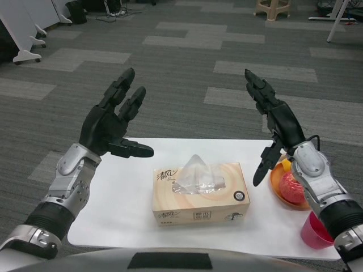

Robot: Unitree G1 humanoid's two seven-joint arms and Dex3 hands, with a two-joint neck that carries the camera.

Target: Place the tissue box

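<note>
Two hands up, both empty w/ fingers spread; tissue box point(199, 193) sits on white table point(119, 198), centre-front.

Left hand point(112, 126) hangs above table's left edge, thumb pointing right; right hand point(273, 122) is raised over the right side, thumb angled down. Neither touches the box, which lies between them, tissue poking up from its top slot. Right of box: orange bowl point(276, 184) w/ red and yellow items, partly hidden by right forearm; pink cup point(315, 231) at the table's right front corner.
</note>
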